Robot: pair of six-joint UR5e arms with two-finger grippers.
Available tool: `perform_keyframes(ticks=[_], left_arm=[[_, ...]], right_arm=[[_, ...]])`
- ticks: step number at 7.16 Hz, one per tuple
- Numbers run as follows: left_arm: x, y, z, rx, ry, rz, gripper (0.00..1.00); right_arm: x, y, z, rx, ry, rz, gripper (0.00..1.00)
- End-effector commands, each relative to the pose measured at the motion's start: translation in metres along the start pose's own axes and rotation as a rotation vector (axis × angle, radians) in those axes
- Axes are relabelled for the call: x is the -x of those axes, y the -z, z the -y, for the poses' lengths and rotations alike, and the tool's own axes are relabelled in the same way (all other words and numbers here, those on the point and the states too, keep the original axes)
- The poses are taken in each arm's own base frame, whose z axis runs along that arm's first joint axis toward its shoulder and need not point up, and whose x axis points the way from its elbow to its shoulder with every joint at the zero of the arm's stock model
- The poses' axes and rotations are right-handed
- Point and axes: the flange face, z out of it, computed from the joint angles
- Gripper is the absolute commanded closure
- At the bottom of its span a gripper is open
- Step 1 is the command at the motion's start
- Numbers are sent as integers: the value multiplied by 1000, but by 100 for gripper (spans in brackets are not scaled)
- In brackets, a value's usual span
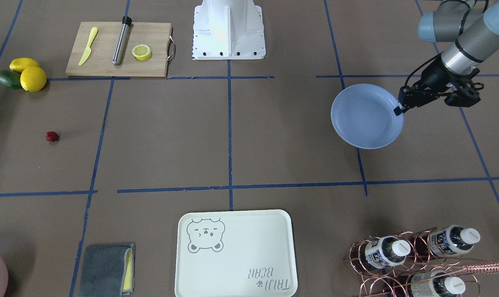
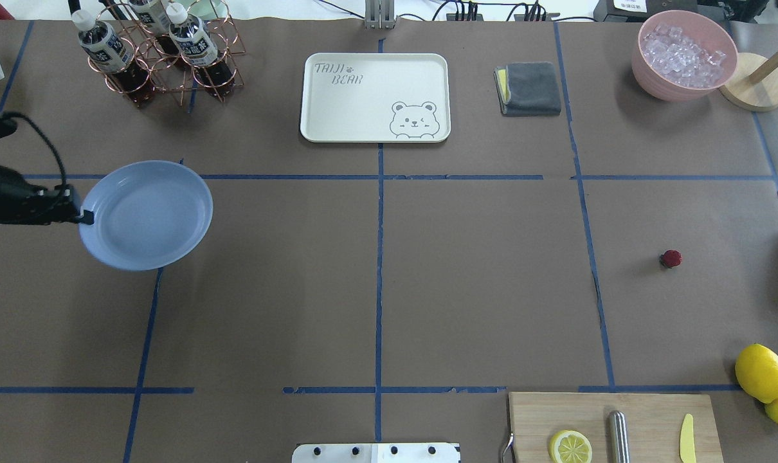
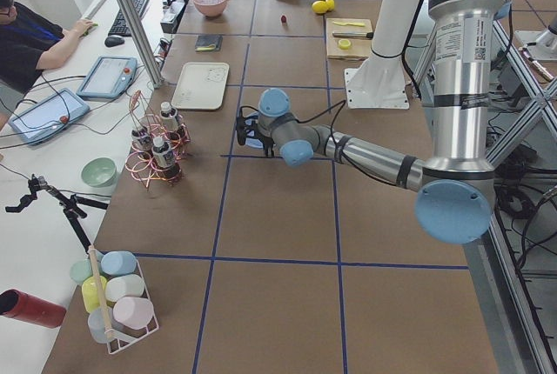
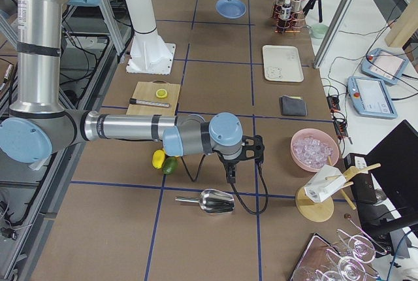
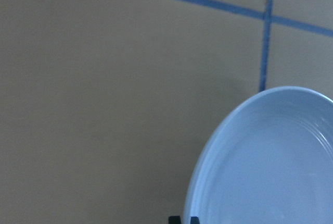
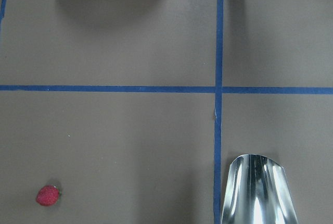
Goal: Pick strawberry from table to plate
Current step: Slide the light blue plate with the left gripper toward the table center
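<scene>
The strawberry [image 1: 52, 136] [image 2: 670, 258], a small dark red berry, lies alone on the brown table [image 2: 479, 289]; the right wrist view has it at lower left [image 6: 47, 195]. The light blue plate [image 1: 365, 117] [image 2: 148, 215] is far across the table, its rim pinched by my left gripper [image 1: 398, 109] [image 2: 83, 215], which is shut on it. The plate seems raised slightly, with a shadow under it [image 5: 270, 166]. My right gripper [image 4: 230, 170] shows only in the exterior right view, hovering near the lemons; it is open.
A cutting board [image 2: 646, 411] carries a lemon half, a metal rod and a yellow knife. Lemons and an avocado [image 1: 22, 74] sit near the strawberry. A metal scoop [image 6: 257, 190], pink ice bowl [image 2: 685, 54], bear tray [image 2: 376, 96], grey cloth [image 2: 530, 89] and bottle rack [image 2: 157, 58] stand around.
</scene>
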Motion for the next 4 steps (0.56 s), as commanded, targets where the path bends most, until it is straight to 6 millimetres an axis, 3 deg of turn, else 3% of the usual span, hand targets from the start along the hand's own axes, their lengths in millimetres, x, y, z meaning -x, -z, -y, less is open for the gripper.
perform_keyframes(ticks=[1, 2, 3, 4], left_arm=[[-150, -47, -26, 8, 155, -28, 100], [-205, -71, -55, 29, 194, -27, 100], [-231, -93, -77, 21, 225, -26, 100], [-242, -124, -102, 5, 236, -6, 100]], right_arm=[[8, -5, 3, 5, -40, 1, 0], [16, -4, 9, -11, -70, 11, 0], [23, -8, 10, -8, -72, 17, 0], [31, -11, 15, -4, -96, 19, 0]])
